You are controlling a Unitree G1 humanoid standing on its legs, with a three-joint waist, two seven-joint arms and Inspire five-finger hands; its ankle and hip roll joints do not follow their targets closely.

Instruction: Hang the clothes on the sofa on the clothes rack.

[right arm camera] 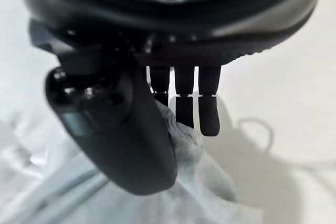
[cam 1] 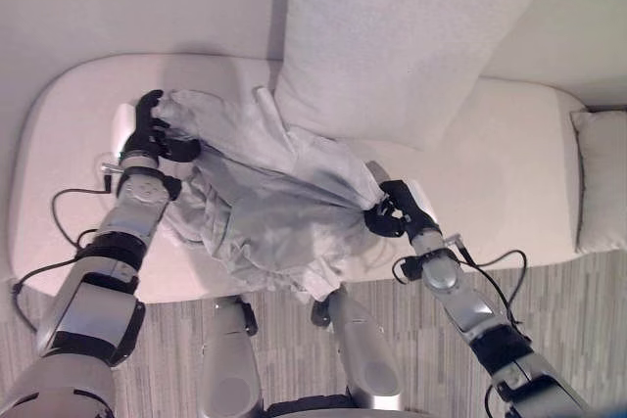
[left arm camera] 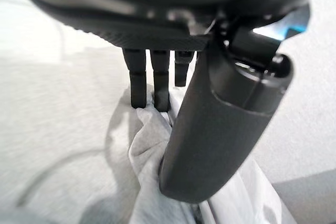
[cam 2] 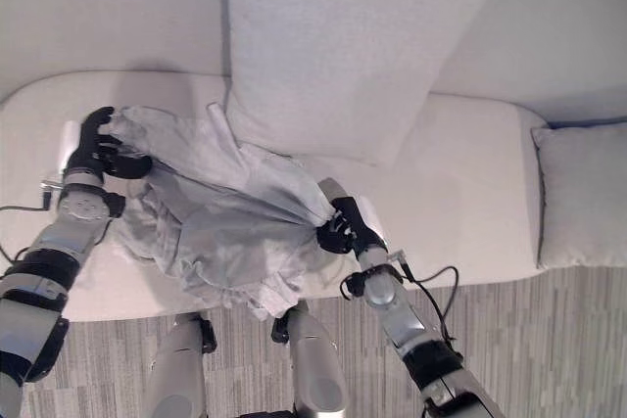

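My left hand [cam 1: 149,134] sits at about 9 o'clock in the head view, over the left end of the sofa [cam 1: 490,183]. Its fingers and thumb are still spread, closing around one end of the grey garment [cam 1: 265,212]. In my left wrist view the thumb [left arm camera: 210,129] and the outstretched fingers stand apart around a bunched fold of that cloth [left arm camera: 149,140], with pale sofa cushion showing past them.

My right hand [cam 1: 392,210] is at about 4 o'clock from the middle of the head view, near the front edge of the seat. It is clenched on the other end of the garment, where the fabric gathers into a tight twist at the fingers. My right wrist view shows the thumb [right arm camera: 131,140] over a wad of grey cloth [right arm camera: 194,166], the fingers [right arm camera: 184,103] curled down behind it.

The garment hangs slack and crumpled between my 2 hands. Most of it lies on the seat, and its lower folds droop past the front edge at 6 o'clock. Whether it is lifted clear anywhere, I cannot tell.

A large back cushion [cam 1: 392,36] stands at 12 o'clock, its lower corner just beside the cloth. A smaller pillow [cam 1: 600,178] rests at 3 o'clock, well apart from it. Striped flooring [cam 2: 549,340] runs along the bottom.
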